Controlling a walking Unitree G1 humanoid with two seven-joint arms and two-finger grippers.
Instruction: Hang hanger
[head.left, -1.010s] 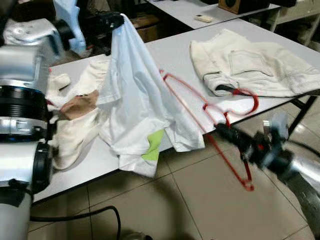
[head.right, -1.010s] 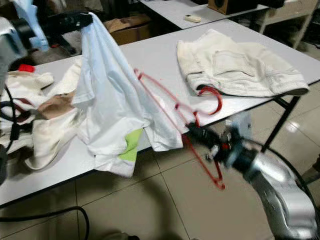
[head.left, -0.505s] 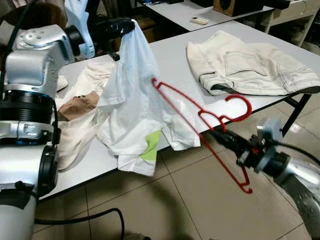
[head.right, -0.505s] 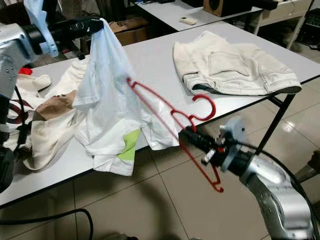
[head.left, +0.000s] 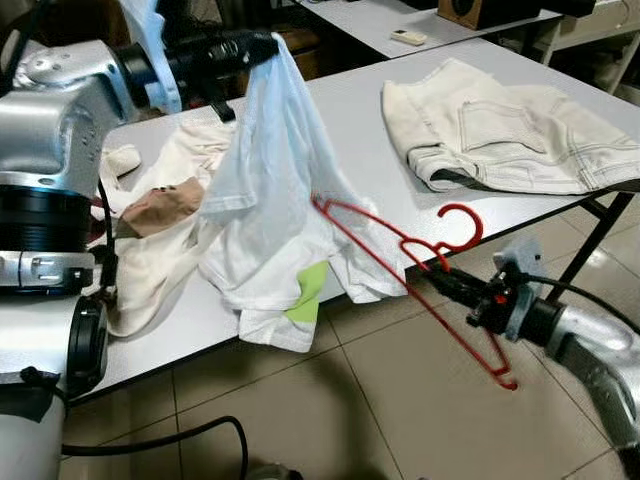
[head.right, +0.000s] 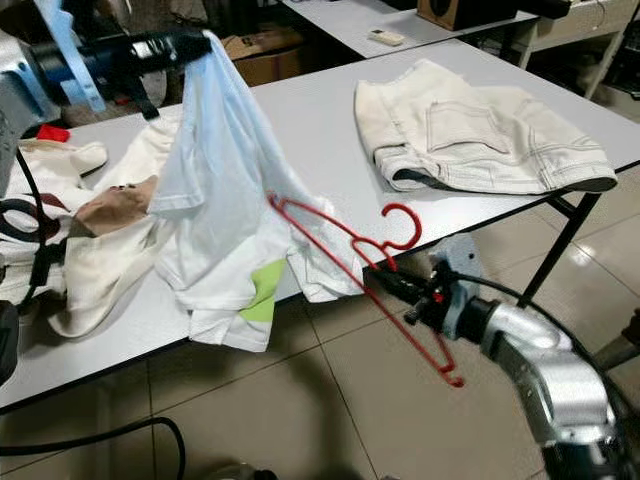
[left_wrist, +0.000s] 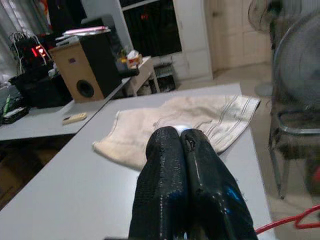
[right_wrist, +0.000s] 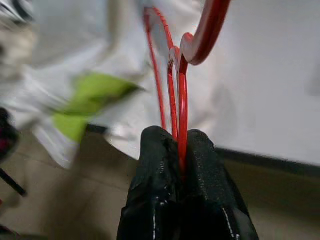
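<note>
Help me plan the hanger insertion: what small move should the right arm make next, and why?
Probably ease the red hanger further toward the white shirt. The right gripper is shut on it near the hook, its far tip just meets the fabric, and the left gripper holds the shirt lifted.

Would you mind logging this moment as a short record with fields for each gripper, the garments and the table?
left gripper: shut on the white shirt, raised above the table
white shirt: hangs from the left gripper, lower part bunched on the table edge, green patch showing
right gripper: shut on the red hanger, off the table's front edge
red hanger: tilted, one end at the shirt, hook up
cream shorts: flat on the table
table: grey; a beige clothes pile lies on it
</note>
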